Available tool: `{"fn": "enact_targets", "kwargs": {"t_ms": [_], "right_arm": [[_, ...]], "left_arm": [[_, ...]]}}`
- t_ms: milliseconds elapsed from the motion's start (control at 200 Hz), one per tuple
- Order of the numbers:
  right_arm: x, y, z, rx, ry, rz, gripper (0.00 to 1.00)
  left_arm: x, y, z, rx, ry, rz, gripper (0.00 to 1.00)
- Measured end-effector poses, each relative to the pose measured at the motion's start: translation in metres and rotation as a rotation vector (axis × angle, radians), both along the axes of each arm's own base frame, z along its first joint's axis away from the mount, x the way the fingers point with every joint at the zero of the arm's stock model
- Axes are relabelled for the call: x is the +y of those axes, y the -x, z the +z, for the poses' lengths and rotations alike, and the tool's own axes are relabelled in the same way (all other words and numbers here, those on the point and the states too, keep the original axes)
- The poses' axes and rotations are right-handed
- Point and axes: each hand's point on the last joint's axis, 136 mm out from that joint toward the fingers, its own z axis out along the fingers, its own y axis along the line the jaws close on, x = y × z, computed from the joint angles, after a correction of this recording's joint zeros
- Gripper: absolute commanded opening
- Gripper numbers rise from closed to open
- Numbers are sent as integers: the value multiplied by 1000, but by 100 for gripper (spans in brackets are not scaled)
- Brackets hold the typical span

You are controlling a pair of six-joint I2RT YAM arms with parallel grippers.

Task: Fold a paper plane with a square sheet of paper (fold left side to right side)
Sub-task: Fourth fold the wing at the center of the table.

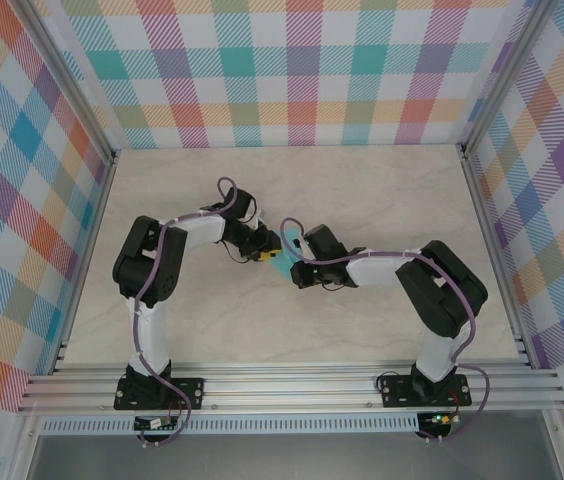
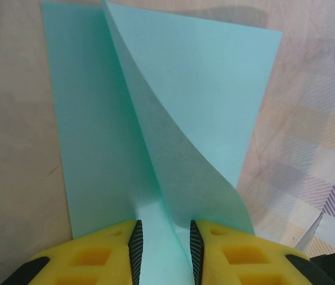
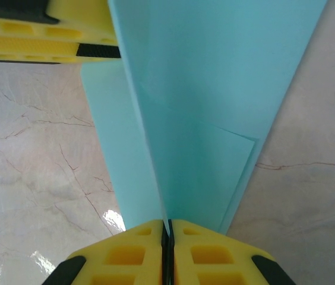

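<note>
The turquoise sheet of paper (image 1: pixel 282 260) lies mid-table between both grippers, partly folded, with one flap raised. In the left wrist view the paper (image 2: pixel 96 130) lies flat on the left while its flap (image 2: pixel 203 119) curls upward. My left gripper (image 2: pixel 163 228) is open, its yellow fingers either side of a strip of paper. My right gripper (image 3: pixel 167 224) is shut on the edge of the raised flap (image 3: pixel 215 89), and a smaller folded layer (image 3: pixel 215 172) lies under it. The left gripper's fingers (image 3: pixel 49 44) sit at the paper's left side. A dart-shaped paper plane is out of view.
The pale marbled tabletop (image 1: pixel 382 190) is ringed by plaid walls (image 1: pixel 292 70) and aluminium rails (image 1: pixel 292 385) at the near edge. Both arms bend inward, the left gripper (image 1: pixel 262 250) and the right gripper (image 1: pixel 297 262) almost touching.
</note>
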Motion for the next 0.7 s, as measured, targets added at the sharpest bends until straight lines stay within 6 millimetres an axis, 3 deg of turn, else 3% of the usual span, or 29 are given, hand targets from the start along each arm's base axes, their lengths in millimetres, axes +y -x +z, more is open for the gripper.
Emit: {"fn": "enact_targets", "kwargs": {"t_ms": [700], "right_arm": [[-1, 0, 3, 53, -67, -4, 19]], "left_arm": [[-6, -2, 2, 3, 14, 6, 37]]}}
